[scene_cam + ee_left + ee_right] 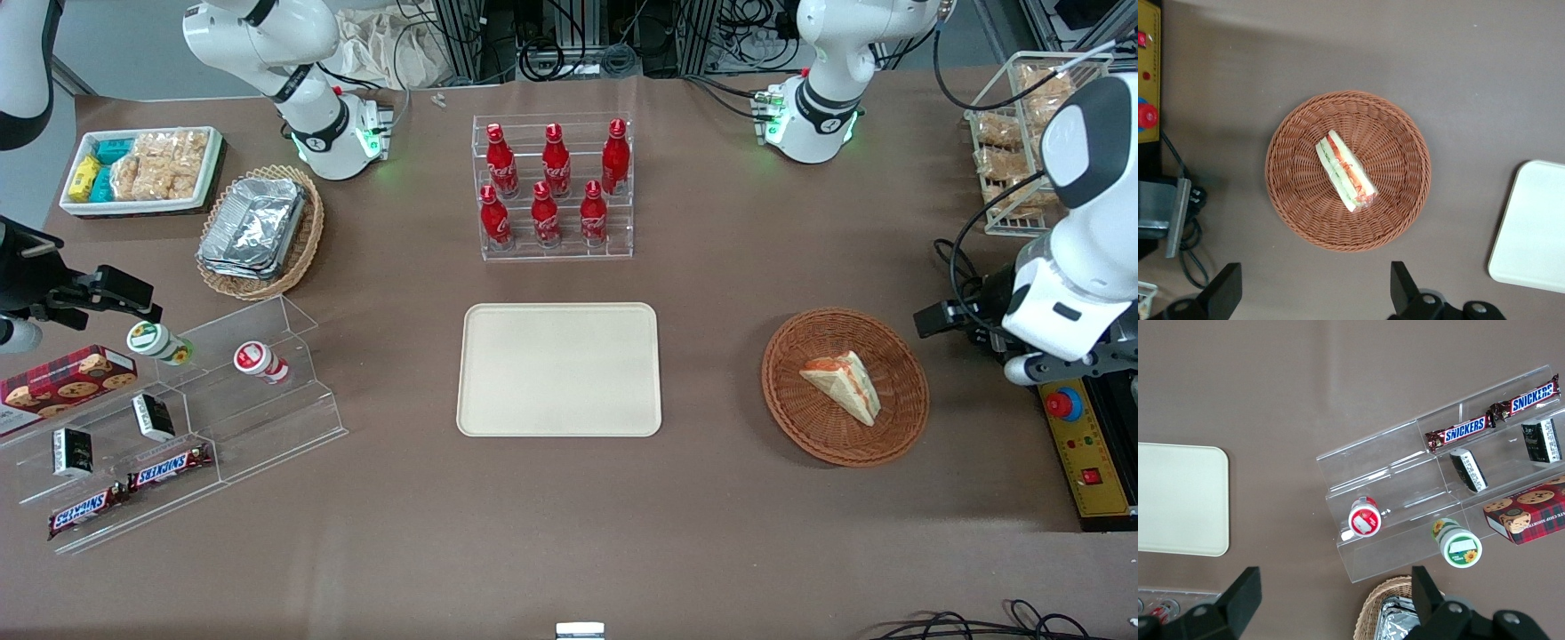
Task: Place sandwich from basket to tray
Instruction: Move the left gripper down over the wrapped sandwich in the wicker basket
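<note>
1. My claw [1311, 293] hangs high over the worktop [1458, 60] with its fingers spread wide and nothing between them. In the front view the claw is partly hidden by my arm, so I go by my wrist view.
2. The sandwich [1345, 172] lies below my claw and a little ahead of it, in the middle of the basket [1291, 200]. It rests on its side with the red and green filling edge turned up toward me.
3. The tray [1531, 227] sits well apart from the basket, off to one side of my claw, and it looks bare.
4. The step in hand, as I judge it, is the approach. I should centre over the wedge and turn my wrist so the fingers close across its short width, on the two bread faces.
5. I should come down straight, stop short of the wicker, and close gently; soft bread would likely crush or slip under a hard squeeze.
6. Readable writing: the red bottles [544, 212] in the clear rack carry Coca-Cola script, and two bars [1458, 431] on the clear shelf read SNICKERS.
</note>
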You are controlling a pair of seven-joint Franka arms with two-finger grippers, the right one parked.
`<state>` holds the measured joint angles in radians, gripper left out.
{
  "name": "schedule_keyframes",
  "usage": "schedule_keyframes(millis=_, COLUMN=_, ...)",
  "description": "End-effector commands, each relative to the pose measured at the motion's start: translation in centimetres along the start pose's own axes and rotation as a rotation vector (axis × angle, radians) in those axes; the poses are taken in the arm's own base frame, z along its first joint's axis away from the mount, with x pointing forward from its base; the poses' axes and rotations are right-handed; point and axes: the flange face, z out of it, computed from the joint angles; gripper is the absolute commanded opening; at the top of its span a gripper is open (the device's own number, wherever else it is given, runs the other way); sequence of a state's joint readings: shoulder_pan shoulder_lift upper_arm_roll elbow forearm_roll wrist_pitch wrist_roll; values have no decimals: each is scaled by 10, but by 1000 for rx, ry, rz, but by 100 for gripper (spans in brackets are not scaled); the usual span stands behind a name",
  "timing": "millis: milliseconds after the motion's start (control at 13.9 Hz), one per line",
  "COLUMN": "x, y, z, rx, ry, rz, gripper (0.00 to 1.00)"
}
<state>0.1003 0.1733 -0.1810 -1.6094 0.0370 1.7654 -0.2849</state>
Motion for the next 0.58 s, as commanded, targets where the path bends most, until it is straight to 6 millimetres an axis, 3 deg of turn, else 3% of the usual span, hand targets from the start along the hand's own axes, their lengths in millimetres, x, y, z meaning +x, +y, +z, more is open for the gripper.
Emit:
schedule_keyframes(millis=0, x=6, y=4, z=26, rx=-16, ry=19, rz=-96, gripper=100)
schedule_keyframes(millis=505, x=2, y=8, z=115, rx=-7, ry=-7, rz=-365, gripper=100)
